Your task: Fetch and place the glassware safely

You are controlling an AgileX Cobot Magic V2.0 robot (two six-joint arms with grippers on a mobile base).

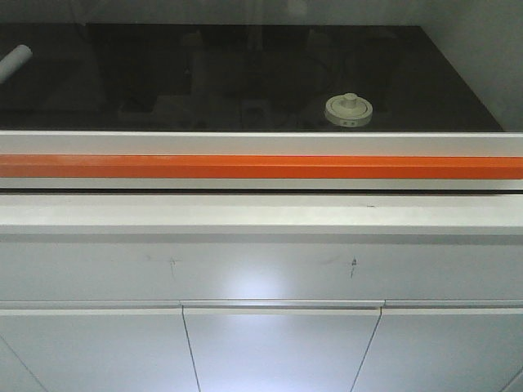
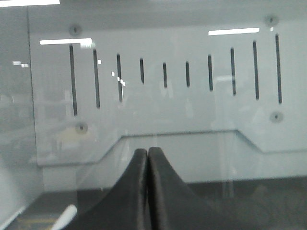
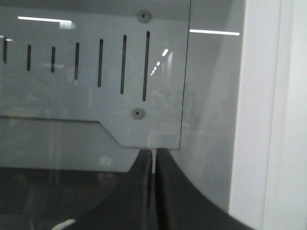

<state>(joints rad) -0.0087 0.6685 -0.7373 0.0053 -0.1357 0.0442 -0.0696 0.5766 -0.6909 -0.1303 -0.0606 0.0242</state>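
In the front view we see the jar [image 1: 349, 109] standing upright on the dark table [image 1: 204, 49], right of the middle and close to the table's front edge. Its cream lid [image 1: 349, 104] is on, knob upward, with a small label on the side facing us. A white tube [image 1: 15, 61] lies at the table's far left edge, well apart from the jar. Along the front runs an orange strip [image 1: 261, 167], and below it are white cabinet doors [image 1: 278, 347].

From the left wrist view, the left jaws are pressed together with nothing between them, their black fingers [image 2: 139, 191] touching along their length. Beyond them is a grey back panel [image 2: 192, 110] with a row of upright slots, and the tip of the white tube shows at the lower left.

From the right wrist view, the right jaws are also together and empty, with only a hairline of light between the fingers [image 3: 168, 196]. A white frame [image 3: 264, 115] stands to their right.
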